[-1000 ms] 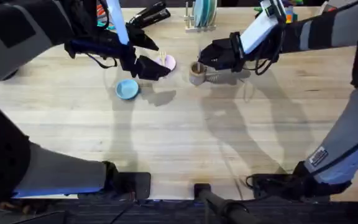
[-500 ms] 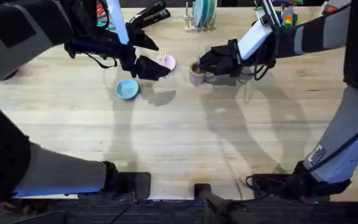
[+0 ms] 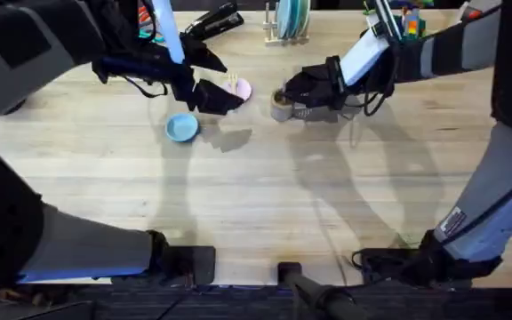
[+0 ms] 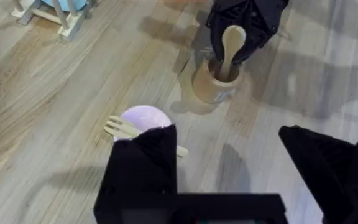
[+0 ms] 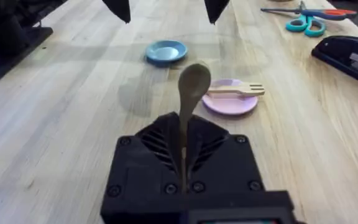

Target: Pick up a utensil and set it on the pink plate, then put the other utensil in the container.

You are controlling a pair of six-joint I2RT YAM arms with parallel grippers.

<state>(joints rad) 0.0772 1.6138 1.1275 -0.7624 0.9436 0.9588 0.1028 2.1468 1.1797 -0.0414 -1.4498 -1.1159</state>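
The fork (image 4: pixel 124 129) lies across the pink plate (image 4: pixel 146 117), tines sticking out past its rim; the right wrist view shows the fork (image 5: pixel 236 91) on the pink plate (image 5: pixel 230 104) too. My left gripper (image 4: pixel 229 165) hangs open just above and beside that plate (image 3: pixel 241 89). The spoon (image 4: pixel 230 45) stands bowl-up with its handle down inside the tan container (image 4: pixel 214 85). My right gripper (image 3: pixel 296 92) is over the container (image 3: pixel 281 106), shut on the spoon (image 5: pixel 190 93). From the right wrist the container is hidden under the gripper (image 5: pixel 182 146).
A light blue plate (image 3: pixel 182 128) sits on the table in front of the left gripper. A dish rack (image 3: pixel 287 22) with plates, a black stapler (image 3: pixel 213 21) and scissors (image 5: pixel 306 18) lie along the far edge. The near half of the wooden table is bare.
My right gripper has moved a little down with the spoon, closing on the container. The left arm has stayed still.
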